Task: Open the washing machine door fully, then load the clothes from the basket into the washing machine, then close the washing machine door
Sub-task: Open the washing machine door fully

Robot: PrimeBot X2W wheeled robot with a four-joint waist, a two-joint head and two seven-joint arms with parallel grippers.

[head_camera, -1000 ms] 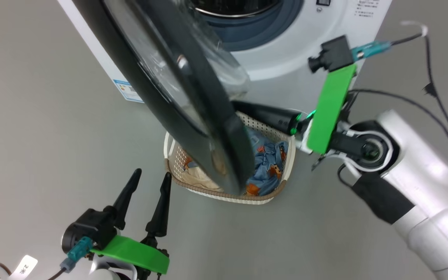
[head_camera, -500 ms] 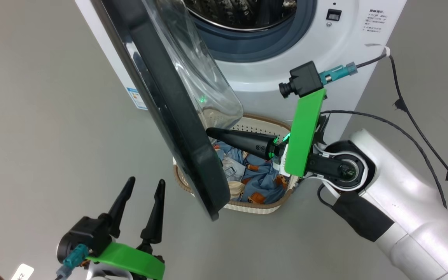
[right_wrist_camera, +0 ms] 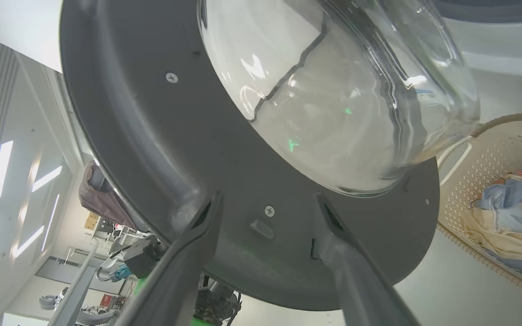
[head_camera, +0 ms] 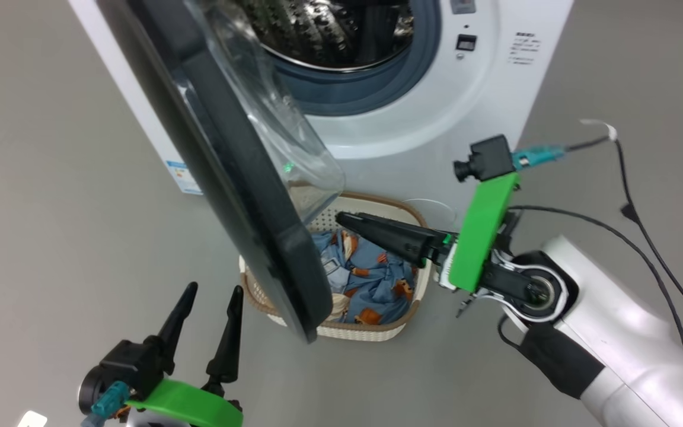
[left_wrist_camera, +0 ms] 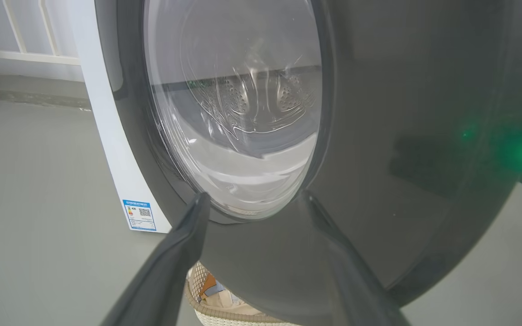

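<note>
Washing machine (head_camera: 436, 118) — white front-loader on a grey floor (head_camera: 51, 207). Its steel drum (head_camera: 329, 35) is exposed and, as far as it shows, holds no laundry.

Door (head_camera: 223, 178) — black ring around a clear glass bowl (head_camera: 282, 154). It is swung out on the machine's left side and seen nearly edge-on in the head view, with its lower edge hanging over the left part of the basket. Judged fully open, so step one, opening it fully, is done.

Basket (head_camera: 341, 332): cream, perforated, brown rim. It sits on the floor just in front of the machine, below the opening and partly under the door.

Clothes (head_camera: 371, 273): blue bear-print pieces and a cream cloth (right_wrist_camera: 501, 237), all lying in the basket. None are loaded.

Right gripper (head_camera: 347, 219): above the basket on the door's inner side. Its fingers are spread wide with nothing between them, pointing at the ring just under the glass bowl. Whether a tip touches the door cannot be told.

Left gripper (head_camera: 214, 290): on the door's outer side, near the robot and apart from the door. Its fingers are wide and empty.

Next move, as judged: the door stays where it is, still over the basket's left part, while the right gripper draws away. No further push on the inner face by the right gripper looks needed. The clothes are then next for picking.
</note>
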